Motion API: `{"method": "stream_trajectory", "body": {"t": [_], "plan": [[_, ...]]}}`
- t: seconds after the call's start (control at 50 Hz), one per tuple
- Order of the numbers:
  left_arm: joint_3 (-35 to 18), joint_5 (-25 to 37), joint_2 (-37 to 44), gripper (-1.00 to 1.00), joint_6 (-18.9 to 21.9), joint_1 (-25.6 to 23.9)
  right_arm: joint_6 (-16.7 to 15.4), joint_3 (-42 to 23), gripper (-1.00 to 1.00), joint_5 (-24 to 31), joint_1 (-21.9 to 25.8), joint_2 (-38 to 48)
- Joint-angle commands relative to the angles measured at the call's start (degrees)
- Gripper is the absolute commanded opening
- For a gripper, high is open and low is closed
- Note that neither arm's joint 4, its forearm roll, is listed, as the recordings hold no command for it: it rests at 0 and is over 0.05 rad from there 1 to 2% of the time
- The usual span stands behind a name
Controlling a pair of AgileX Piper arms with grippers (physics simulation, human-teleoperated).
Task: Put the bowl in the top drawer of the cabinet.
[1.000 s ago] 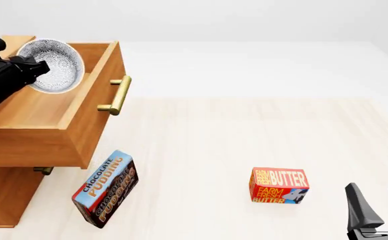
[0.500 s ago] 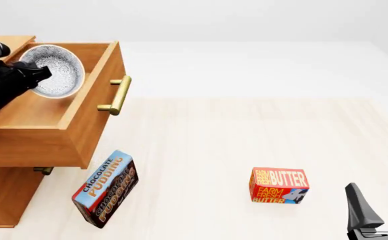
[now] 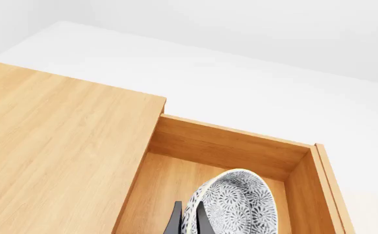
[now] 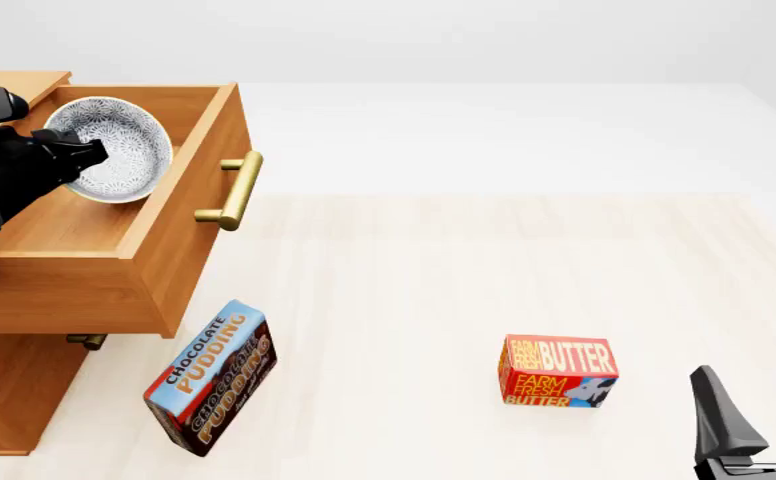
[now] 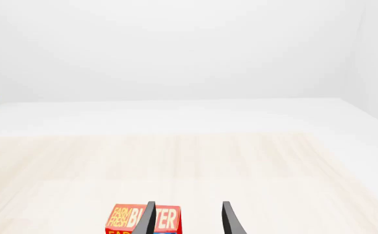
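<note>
The speckled white bowl (image 4: pixel 121 148) hangs tilted inside the open top drawer (image 4: pixel 81 230) of the wooden cabinet (image 4: pixel 8 385). My left gripper (image 4: pixel 84 155) is shut on the bowl's rim. In the left wrist view, its fingers (image 3: pixel 176 219) pinch the bowl (image 3: pixel 237 207) at the edge, above the drawer's floor (image 3: pixel 166 187) and near its back wall. The cabinet's top (image 3: pixel 52 151) lies beside it. My right gripper (image 4: pixel 762 405) stands open at the near right, holding nothing, and in its wrist view the right gripper (image 5: pixel 187 220) points past the butter box (image 5: pixel 137 219).
The drawer's brass bar handle (image 4: pixel 232 190) sticks out toward the table's middle. A chocolate pudding box (image 4: pixel 211 377) stands just below the drawer's front. A red butter box (image 4: pixel 558 371) sits on the table at the near right.
The left gripper has carried the bowl a little down and rightward, deeper into the drawer. The right arm has not moved.
</note>
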Motion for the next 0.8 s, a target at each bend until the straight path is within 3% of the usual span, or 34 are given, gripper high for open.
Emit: {"method": "stream_trajectory", "body": {"t": [0.02,0.06,0.08,0.48,0.8], "plan": [[-0.17,-0.09,2.34,-1.0,0.44,2.38,0.01,0.0,1.0,0.0,0.0,0.0],[-0.16,-0.02,2.26,-1.0,0.39,2.23,0.01,0.0,1.0,-0.01,0.0,0.02],[-0.14,0.08,2.18,1.0,0.47,2.36,0.0,0.0,1.0,0.0,0.0,0.01],[-0.26,0.23,1.3,1.0,0.55,1.94,0.0,0.0,1.0,0.0,0.0,0.0],[0.37,0.89,-4.51,1.0,0.92,0.26,0.0,0.0,1.0,0.0,0.0,0.0]]}}
